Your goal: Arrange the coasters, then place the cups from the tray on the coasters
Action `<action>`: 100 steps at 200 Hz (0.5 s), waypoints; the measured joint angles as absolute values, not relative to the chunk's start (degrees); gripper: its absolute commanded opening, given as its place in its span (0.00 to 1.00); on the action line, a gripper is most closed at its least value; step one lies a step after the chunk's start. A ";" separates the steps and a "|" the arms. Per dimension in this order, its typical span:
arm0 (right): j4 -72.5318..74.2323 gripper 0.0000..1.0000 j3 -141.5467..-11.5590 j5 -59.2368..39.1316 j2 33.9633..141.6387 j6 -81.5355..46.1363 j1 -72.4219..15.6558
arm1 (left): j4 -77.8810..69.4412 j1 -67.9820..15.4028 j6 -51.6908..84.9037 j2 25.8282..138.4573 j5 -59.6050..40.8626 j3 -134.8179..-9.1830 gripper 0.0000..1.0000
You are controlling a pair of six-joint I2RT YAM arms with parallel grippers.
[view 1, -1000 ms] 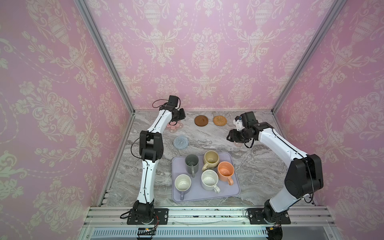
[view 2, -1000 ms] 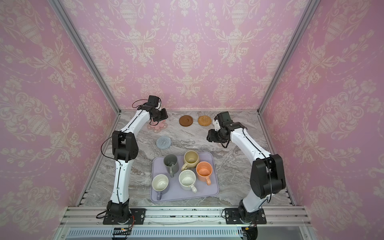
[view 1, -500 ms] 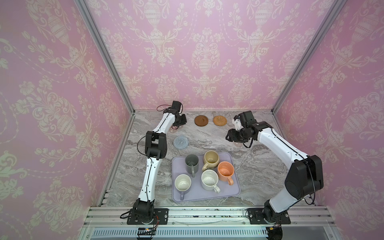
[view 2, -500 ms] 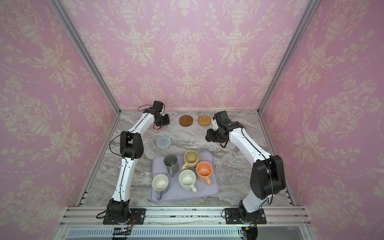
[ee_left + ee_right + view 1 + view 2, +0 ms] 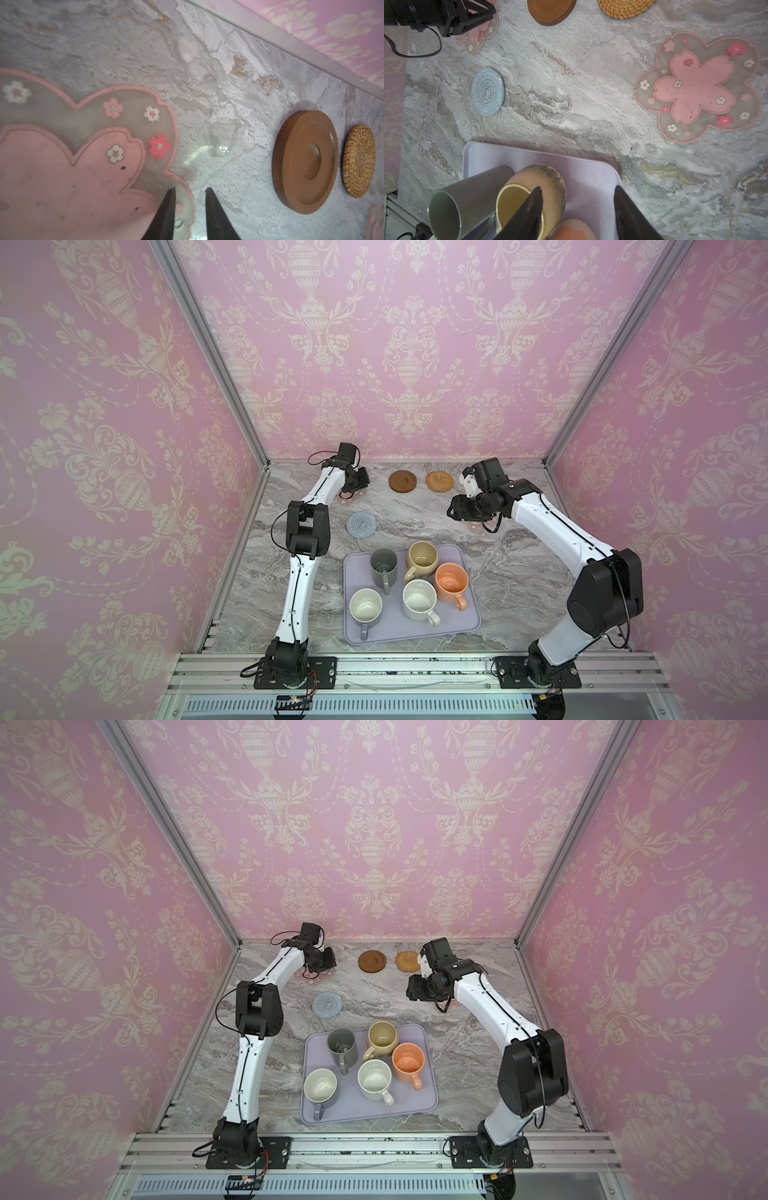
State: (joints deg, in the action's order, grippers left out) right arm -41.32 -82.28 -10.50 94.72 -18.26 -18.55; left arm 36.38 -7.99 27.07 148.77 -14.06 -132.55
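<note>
My left gripper [image 5: 190,190] is at the back left, slightly open. Its fingertips straddle a petal edge of a pink flower coaster [image 5: 62,166] lying flat; one tip is over it, one over bare table. The brown disc coaster [image 5: 402,481] and rattan coaster [image 5: 439,481] lie by the back wall, the blue coaster [image 5: 361,524] nearer. A second pink flower coaster [image 5: 695,87] lies below my right arm. My right gripper [image 5: 578,197] hovers open and empty near the tray's [image 5: 457,622] far edge. The tray holds the dark grey [image 5: 383,566], beige [image 5: 422,560], orange [image 5: 451,583], speckled [image 5: 419,599] and lavender [image 5: 365,605] cups.
Pink papered walls close in the marble table [image 5: 519,572] at the back and on both sides. A metal rail [image 5: 374,668] with both arm bases runs along the front.
My left arm has shifted its gripper a little to the right and lower over the pink coaster. My right gripper has drifted slightly left. Nothing on the table has moved.
</note>
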 measured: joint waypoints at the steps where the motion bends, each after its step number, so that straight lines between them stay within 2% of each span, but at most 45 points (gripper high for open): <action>1: -41.30 0.57 -82.32 -10.52 94.74 -18.26 -18.55 | 36.18 -7.99 27.09 148.64 -14.09 -132.27 0.28; 46: -41.39 0.57 -82.56 -10.50 96.33 -18.26 -19.33 | 30.35 -7.94 28.53 147.30 -15.66 -128.42 0.28; 100: -41.45 0.57 -82.56 -10.46 96.60 -18.26 -19.70 | 28.38 -7.94 30.72 147.57 -16.19 -129.45 0.27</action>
